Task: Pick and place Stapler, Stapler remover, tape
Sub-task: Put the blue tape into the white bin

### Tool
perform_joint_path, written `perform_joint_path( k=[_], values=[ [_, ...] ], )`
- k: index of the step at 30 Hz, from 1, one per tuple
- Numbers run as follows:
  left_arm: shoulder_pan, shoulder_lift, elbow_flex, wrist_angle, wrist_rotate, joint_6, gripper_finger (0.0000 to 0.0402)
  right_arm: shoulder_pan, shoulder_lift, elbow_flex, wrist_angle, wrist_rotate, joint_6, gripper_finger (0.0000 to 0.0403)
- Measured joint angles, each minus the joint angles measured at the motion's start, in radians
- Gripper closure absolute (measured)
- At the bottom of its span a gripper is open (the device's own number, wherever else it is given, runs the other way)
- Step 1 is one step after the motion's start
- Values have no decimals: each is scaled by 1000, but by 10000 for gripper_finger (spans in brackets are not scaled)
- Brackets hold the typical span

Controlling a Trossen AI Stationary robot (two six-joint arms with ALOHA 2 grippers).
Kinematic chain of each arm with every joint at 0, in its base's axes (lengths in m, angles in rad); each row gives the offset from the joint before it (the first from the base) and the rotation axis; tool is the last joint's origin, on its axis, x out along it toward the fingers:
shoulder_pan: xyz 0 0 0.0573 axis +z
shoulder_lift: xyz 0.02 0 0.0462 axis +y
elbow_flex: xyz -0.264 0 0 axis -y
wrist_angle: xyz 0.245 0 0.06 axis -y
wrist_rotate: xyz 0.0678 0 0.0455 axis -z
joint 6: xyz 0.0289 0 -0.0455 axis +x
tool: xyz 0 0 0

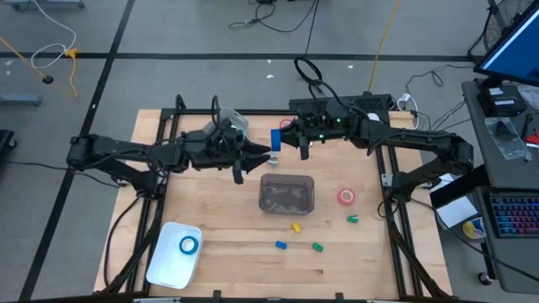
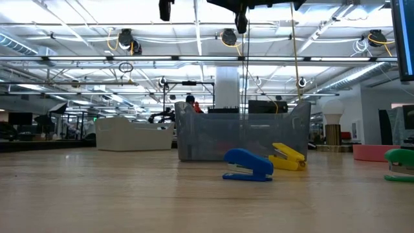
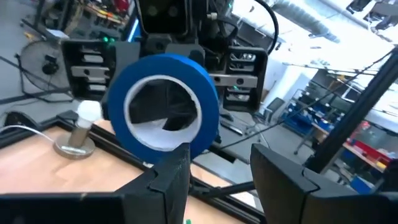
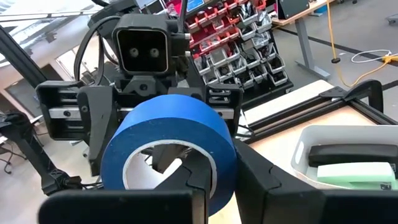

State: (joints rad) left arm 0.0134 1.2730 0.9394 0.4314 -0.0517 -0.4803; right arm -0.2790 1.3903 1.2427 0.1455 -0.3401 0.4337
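Note:
A dark blue tape roll (image 1: 276, 139) is held in the air between my two grippers, above the table's far middle. Its hollow centre faces each wrist camera (image 3: 161, 102) (image 4: 168, 149). My right gripper (image 4: 227, 177) reaches in from the right (image 1: 288, 141) and is shut on the roll. My left gripper (image 3: 221, 165) comes from the left (image 1: 259, 154) and is open, its fingers just short of the roll. A pink-red tape roll (image 1: 346, 197) lies on the table. A light blue roll (image 1: 188, 245) lies in a white tray (image 1: 164, 268). My right gripper holds the blue roll by its wall (image 4: 225, 163), one finger (image 4: 198, 180) inside the hollow centre and the other outside. It comes level from the table's right. The roll is lifted clear and stands on edge. My left gripper: one fingertip (image 3: 179, 160) stands at the roll's lower rim (image 3: 198, 142); I cannot tell whether it touches.
A clear bin (image 1: 286, 194) stands mid-table below the grippers. Near it lie small coloured staplers and removers: yellow (image 1: 296, 226), blue (image 1: 281, 245), green (image 1: 317, 247) and green (image 1: 353, 219). A white container (image 4: 345, 158) sits near the far edge. Bare wood lies along the near edge.

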Motion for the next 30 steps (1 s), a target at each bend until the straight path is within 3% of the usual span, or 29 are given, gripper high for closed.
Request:
perform_joint_path(
  k=[11,25,30],
  values=[
    [31,10,0,40,13,-12,234,0,1,1,-1,2,26,370],
    [39,25,0,-12,7,-27,235,12,132,2,118,-28,131,370],
    [43,22,0,-34,11,-5,294,5,131,2,103,-27,129,370]
  ],
)
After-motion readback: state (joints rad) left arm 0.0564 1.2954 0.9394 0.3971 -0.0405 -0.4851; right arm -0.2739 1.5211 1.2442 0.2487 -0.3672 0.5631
